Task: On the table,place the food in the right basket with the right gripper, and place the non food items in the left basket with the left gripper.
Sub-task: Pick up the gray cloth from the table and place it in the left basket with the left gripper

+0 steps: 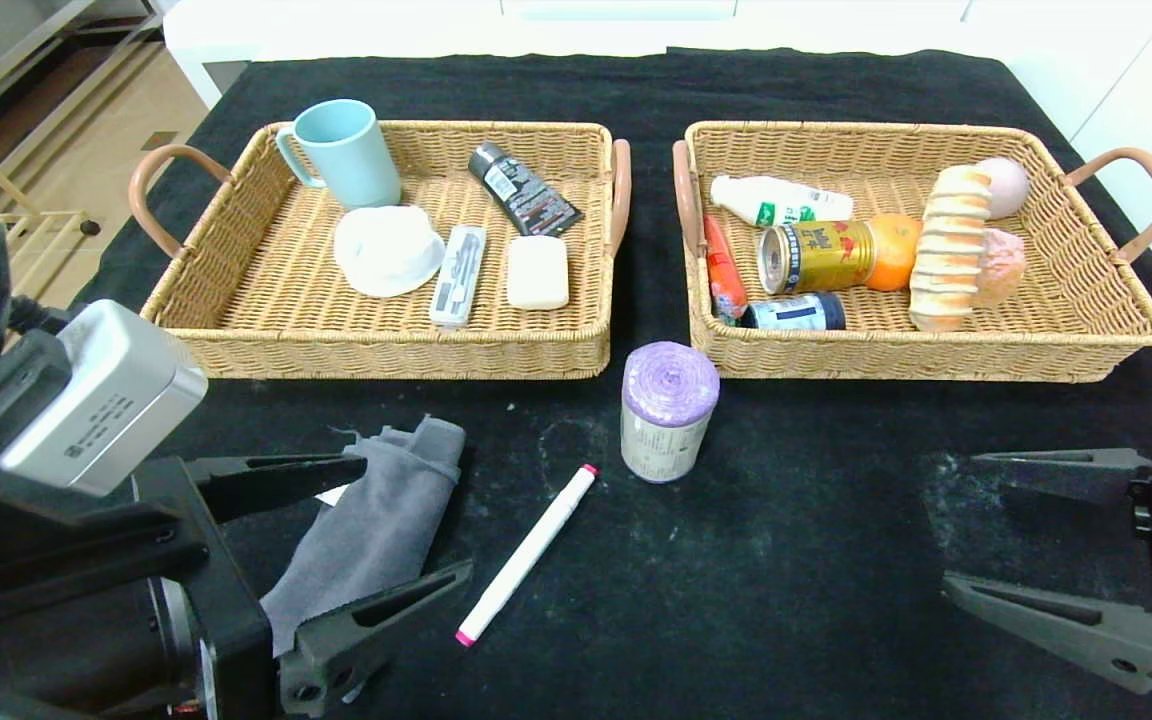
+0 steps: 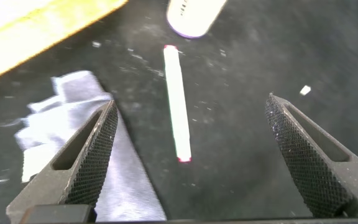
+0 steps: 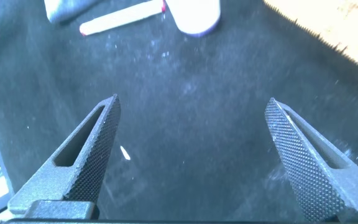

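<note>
My left gripper [image 1: 414, 520] is open and empty at the front left, well above the cloth. A grey cloth [image 1: 376, 525] lies partly between its fingers; it shows in the left wrist view [image 2: 73, 118]. A white marker with pink ends [image 1: 526, 553] lies just right of it, also in the left wrist view [image 2: 178, 102]. A purple roll of bags [image 1: 668, 410] stands upright before the baskets. My right gripper [image 1: 961, 520] is open and empty at the front right. The left basket [image 1: 386, 350] holds non-food items. The right basket [image 1: 936, 355] holds food.
The left basket holds a blue mug [image 1: 346, 150], a white lid [image 1: 386, 248], a toothbrush case [image 1: 459, 275], a soap bar [image 1: 537, 271] and a black tube [image 1: 523, 190]. The right basket holds a can [image 1: 816, 256], an orange [image 1: 894, 250], bread [image 1: 951, 250] and a bottle [image 1: 776, 200].
</note>
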`<act>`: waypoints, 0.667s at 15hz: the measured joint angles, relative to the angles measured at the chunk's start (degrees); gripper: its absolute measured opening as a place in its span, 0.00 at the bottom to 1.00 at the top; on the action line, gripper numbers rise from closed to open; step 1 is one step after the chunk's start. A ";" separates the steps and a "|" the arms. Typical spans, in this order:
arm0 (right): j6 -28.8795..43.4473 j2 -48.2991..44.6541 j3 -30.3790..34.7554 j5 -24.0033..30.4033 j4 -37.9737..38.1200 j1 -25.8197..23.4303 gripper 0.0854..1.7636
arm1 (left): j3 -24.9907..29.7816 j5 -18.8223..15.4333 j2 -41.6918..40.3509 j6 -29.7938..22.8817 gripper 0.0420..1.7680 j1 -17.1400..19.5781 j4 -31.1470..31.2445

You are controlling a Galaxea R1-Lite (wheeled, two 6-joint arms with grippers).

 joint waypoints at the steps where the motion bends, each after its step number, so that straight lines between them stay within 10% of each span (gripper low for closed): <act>1: -0.04 0.04 0.52 0.24 -0.07 -0.22 0.96 | -0.67 1.61 0.15 0.02 0.97 -0.41 0.28; 10: 0.20 -1.21 1.11 5.38 -0.52 -4.22 0.96 | -15.23 11.43 4.89 -1.55 0.97 5.05 22.56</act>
